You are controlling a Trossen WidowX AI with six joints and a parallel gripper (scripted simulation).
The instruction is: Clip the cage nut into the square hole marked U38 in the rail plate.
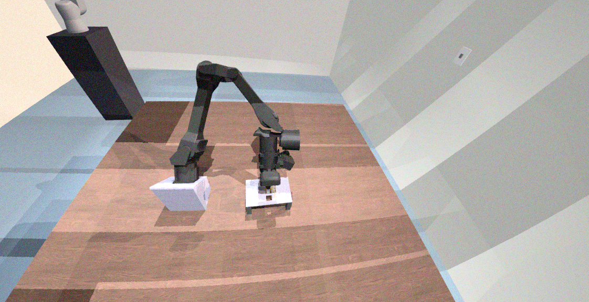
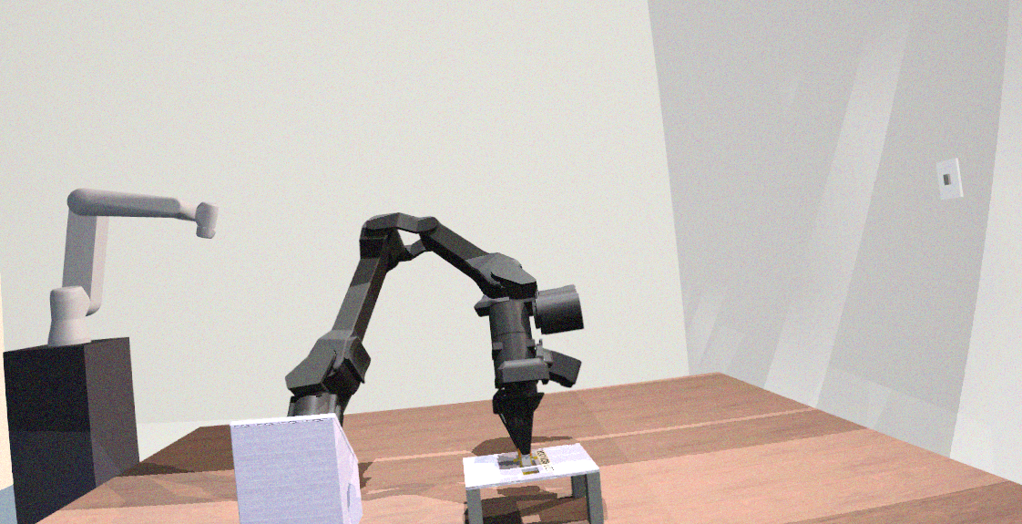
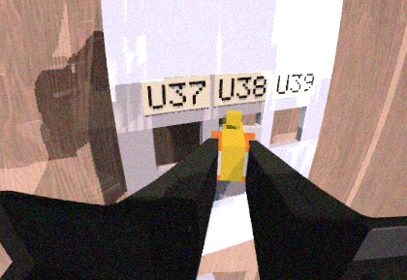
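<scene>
Your claw (image 1: 268, 187) (image 2: 526, 454) (image 3: 232, 149) is clenched on the cage nut (image 1: 267, 190) (image 2: 519, 457) (image 3: 233, 160), with one dark finger along each side. In the wrist view you see the nut near the centre: yellow body, orange tabs out to left and right at its upper part, and a narrower yellow end pointing up the frame.

Location: the nut is at the U38 position of the white rail plate (image 1: 255, 194) (image 2: 485, 474) (image 3: 189, 22). Its yellow end overlaps your view of the U38 hole (image 3: 251, 119), just below the U38 label (image 3: 240, 90). You cannot tell from these views whether the wings have passed through, or whether the flanges touch the plate.

Neighbouring positions, wrist view: the U37 hole (image 3: 178, 143) lies to the left of the nut, the U39 hole (image 3: 286, 126) to the right; neither has a nut in it.

Support: the plate stands level on short grey legs on the wooden table (image 1: 329, 205) (image 2: 715, 441) (image 3: 375, 71), lower centre of the top view. Your black arm (image 1: 201, 106) (image 2: 361, 294) rises from beside the white block (image 1: 181, 196) (image 2: 286, 474) at lower left, arches over, and points the claw steeply down at the plate.

Background: a pale arm (image 1: 74, 18) (image 2: 128, 204) on a dark pedestal (image 1: 82, 66) (image 2: 46, 413), left side of both wide views, well apart from your plate.
</scene>
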